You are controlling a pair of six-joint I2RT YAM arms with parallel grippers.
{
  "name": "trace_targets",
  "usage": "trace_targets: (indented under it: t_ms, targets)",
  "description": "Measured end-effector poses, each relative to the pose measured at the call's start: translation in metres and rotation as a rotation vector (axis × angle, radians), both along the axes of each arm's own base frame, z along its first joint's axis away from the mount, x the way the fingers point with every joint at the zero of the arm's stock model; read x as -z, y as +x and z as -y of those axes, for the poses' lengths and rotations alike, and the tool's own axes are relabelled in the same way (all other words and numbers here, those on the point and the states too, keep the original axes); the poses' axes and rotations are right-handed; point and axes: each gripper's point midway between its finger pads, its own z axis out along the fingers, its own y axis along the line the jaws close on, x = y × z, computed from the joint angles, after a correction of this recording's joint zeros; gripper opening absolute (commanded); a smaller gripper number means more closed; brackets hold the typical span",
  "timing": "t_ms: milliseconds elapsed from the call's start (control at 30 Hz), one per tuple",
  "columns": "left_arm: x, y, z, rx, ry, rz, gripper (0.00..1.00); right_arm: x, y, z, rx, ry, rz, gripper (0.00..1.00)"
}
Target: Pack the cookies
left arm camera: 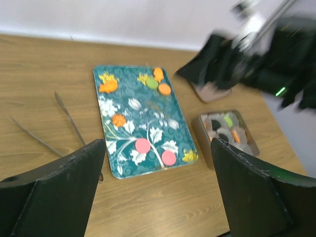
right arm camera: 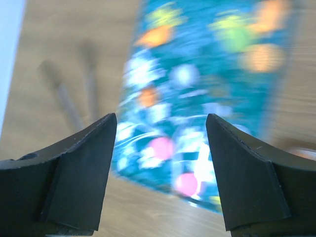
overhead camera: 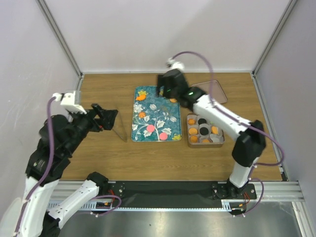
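Cookies (left arm camera: 142, 145) sit in two places right now: a handful are loose on the teal tray (left arm camera: 129, 98) in the middle of the table (overhead camera: 98, 158), and the rest are in the square metal tin (overhead camera: 205, 145) just right of it, toward the table's right edge. On the tray, two pink ones lie at the near end, one orange sits by the left rim about halfway along, and a green one keeps company with orange ones up at the far end. In the tin, orange, black and one green rest in grey paper cups. Left gripper (overhead camera: 101, 118) hovers above the table's left side, jaws spread wide, nothing between them. Close by, metal tongs (overhead camera: 120, 132) lie on the wood near the tray's left rim. Right gripper (right arm camera: 160, 118) hangs over the tray's far end, fingers well apart and empty; its wrist view is blurred. A flat brown lid (left arm camera: 210, 91) lies toward the far right corner, partly hidden by that arm.
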Motion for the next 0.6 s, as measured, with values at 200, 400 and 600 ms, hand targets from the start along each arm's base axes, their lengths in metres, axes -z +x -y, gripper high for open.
trace_targets:
  t_ms: [200, 400, 600]
  targets:
    - [0.048, 0.027, 0.028, 0.067, 0.039, -0.118, 0.93, -0.002, 0.06, 0.167, 0.338, -0.019, -0.051, 0.74]
    - [0.094, 0.045, 0.053, 0.138, 0.061, -0.24, 0.93, 0.03, 0.092, 0.285, 0.545, -0.053, -0.151, 0.65]
    - [0.105, 0.049, 0.065, 0.187, 0.055, -0.259, 0.93, 0.091, 0.128, 0.341, 0.624, -0.106, -0.271, 0.63]
